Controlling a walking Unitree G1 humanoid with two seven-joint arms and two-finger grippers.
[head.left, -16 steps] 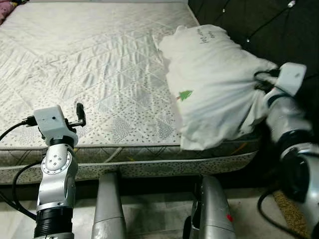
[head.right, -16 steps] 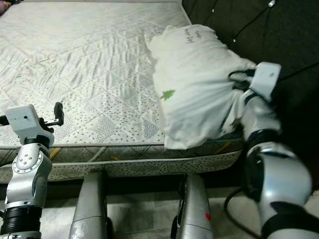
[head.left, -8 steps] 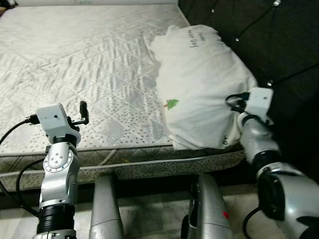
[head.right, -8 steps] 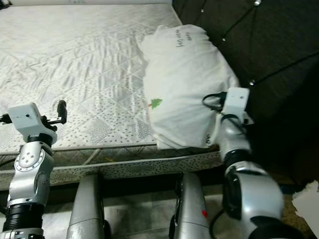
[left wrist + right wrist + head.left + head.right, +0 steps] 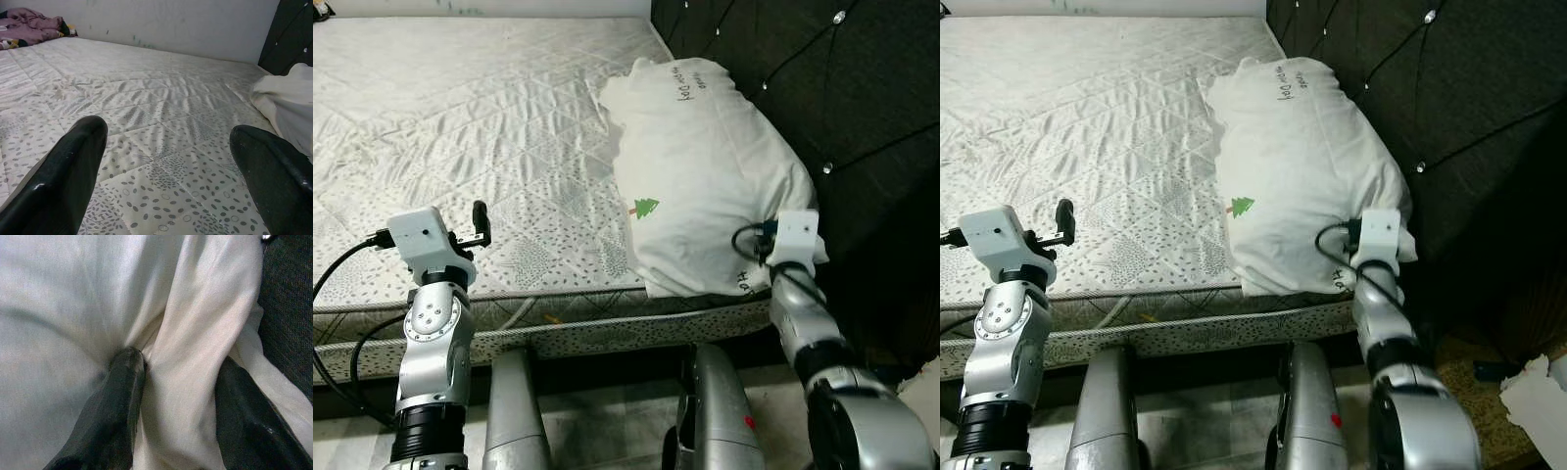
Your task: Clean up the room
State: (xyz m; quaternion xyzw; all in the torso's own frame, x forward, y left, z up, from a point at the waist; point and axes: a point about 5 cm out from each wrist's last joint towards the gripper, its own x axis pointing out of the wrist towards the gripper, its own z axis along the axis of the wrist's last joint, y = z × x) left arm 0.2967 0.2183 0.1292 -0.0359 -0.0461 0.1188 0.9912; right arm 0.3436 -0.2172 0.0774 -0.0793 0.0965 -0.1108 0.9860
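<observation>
One pillow (image 5: 705,176) is laid at the bed's (image 5: 460,127) head, a fold pinched in the right gripper (image 5: 171,396); release remains. Left gripper (image 5: 171,161) jaws are spread, empty.

I see the pillow (image 5: 700,176) as soft white cloth, matt and creased where my right gripper's (image 5: 176,396) glossy black fingers (image 5: 120,401) pinch a fold. The mattress (image 5: 470,127) is quilted fabric with a faint sheen. The headboard (image 5: 842,88) looks dark, tufted, matt cloth. My arms are brushed silver metal.
</observation>
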